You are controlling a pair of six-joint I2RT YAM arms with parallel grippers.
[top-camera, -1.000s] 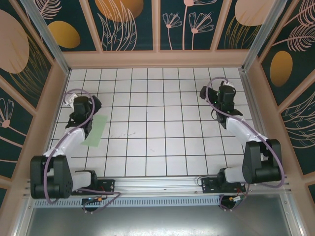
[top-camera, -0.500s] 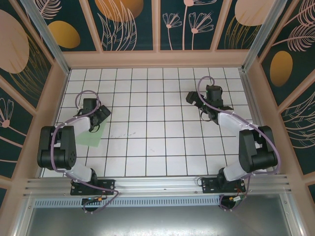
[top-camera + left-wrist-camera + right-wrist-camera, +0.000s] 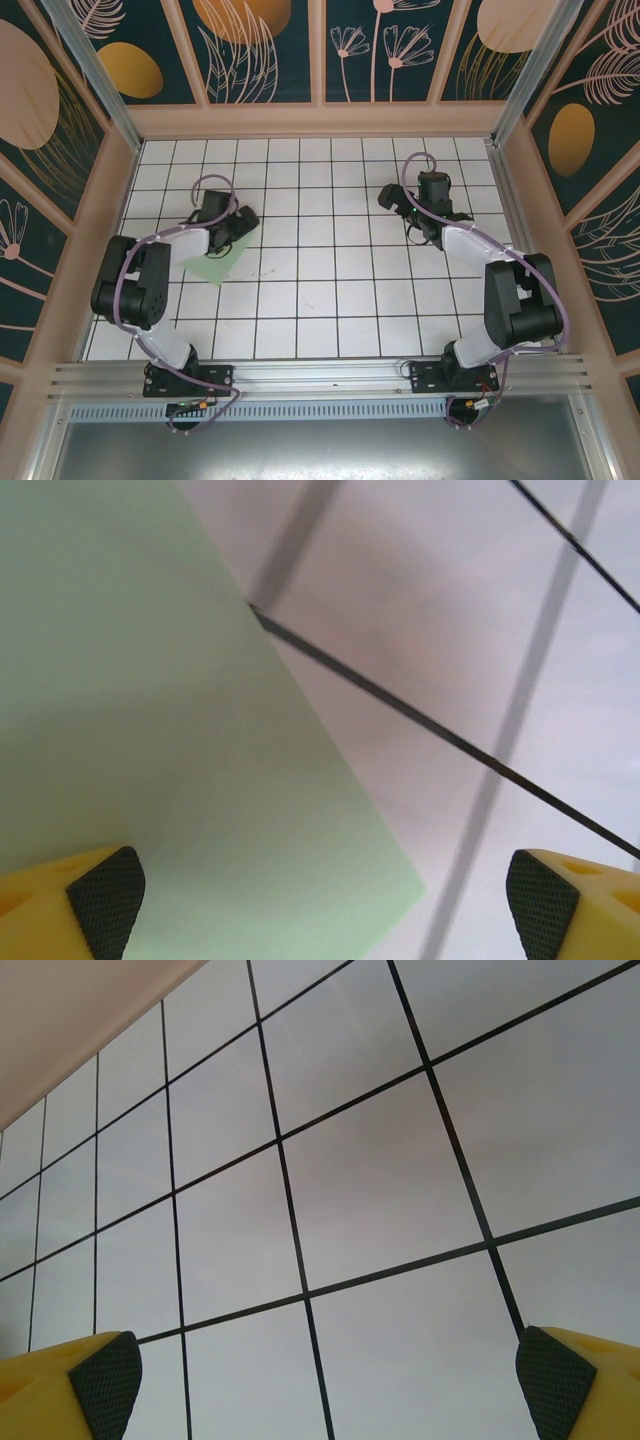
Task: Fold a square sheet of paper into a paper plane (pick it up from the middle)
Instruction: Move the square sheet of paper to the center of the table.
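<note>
While reaching forward over the left part of the white gridded table [image 3: 320, 300], carrying the left gripper [image 3: 243, 220] [image 3: 320, 900] spread wide and grasping nothing, its two yellow, black-padded fingertips [image 3: 105, 900] sitting far apart at the bottom corners of the left wrist view. Hanging that gripper over the far right end of the pale mint-green sheet of paper [image 3: 212, 268], itself lying flat on the tiles in the left middle of the table, just beside the left forearm. Looking down from the left wrist onto the sheet's smooth surface [image 3: 150, 730], one corner pointing down and to the right between the fingertips, a black grid line running out from under its edge — not showing whether pads and paper are touching. Stretching the right arm toward the far right-centre of the table, well apart from the paper, pointing the right gripper [image 3: 390, 197] [image 3: 325, 1380] leftward. Holding it released as well, fingers wide, facing bare tiles and a strip of pale wooden wall [image 3: 80, 1020].
</note>
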